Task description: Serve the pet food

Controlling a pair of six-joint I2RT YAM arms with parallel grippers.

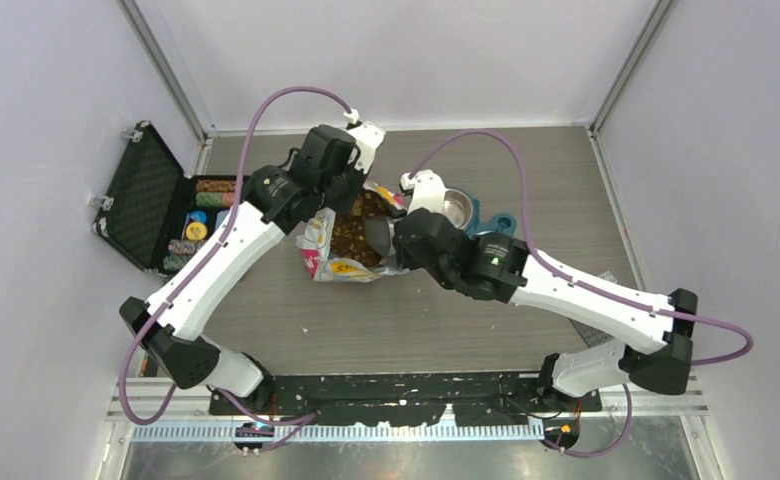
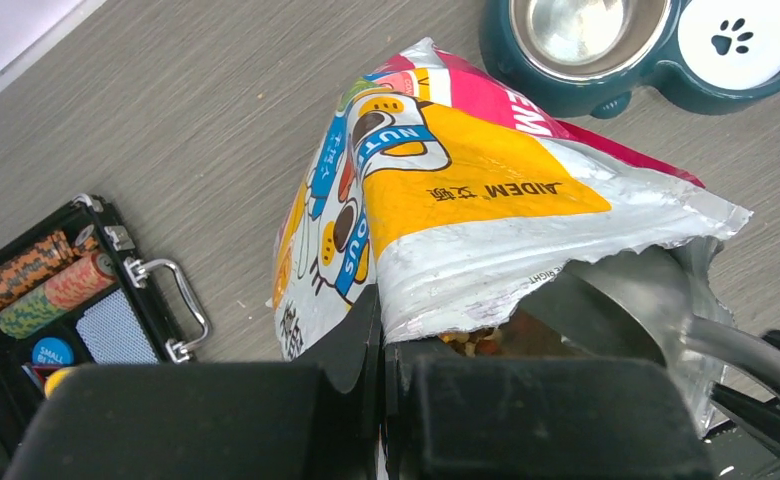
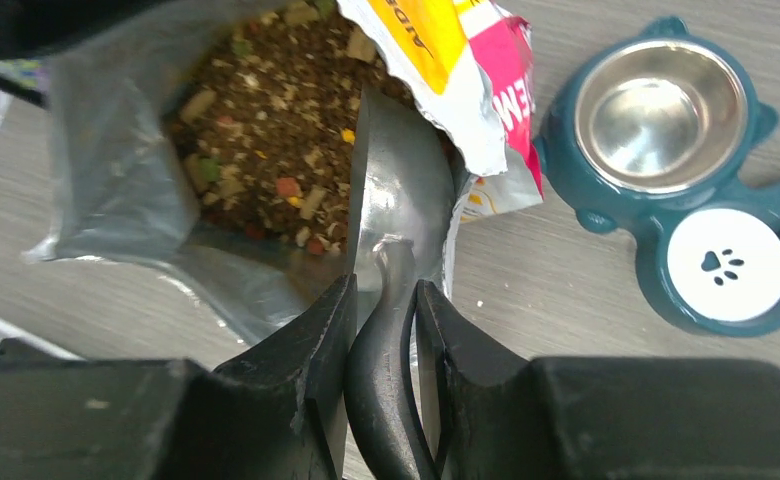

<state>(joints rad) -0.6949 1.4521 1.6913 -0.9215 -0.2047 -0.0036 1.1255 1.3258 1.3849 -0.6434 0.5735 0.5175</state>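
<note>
Both jaws clamped: left gripper (image 2: 381, 345) on the pet-food bag (image 2: 466, 190) rim, right gripper (image 3: 381, 300) on the metal scoop (image 3: 398, 200) handle; a slipping rim would spill kibble (image 3: 266, 120) across the desk (image 1: 466, 320).

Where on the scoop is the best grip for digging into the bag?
The dark handle of the scoop, from the rear, opposite the bag: it is narrow enough for the fingers and leaves the metal blade free for the pet food. The right gripper holds it so.

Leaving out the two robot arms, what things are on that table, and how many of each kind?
Food bag: 1
Metal scoop: 1
Pet feeder: 1
Open case of chips: 1
Grey keyboard-like object: 1
Total: 5
</note>
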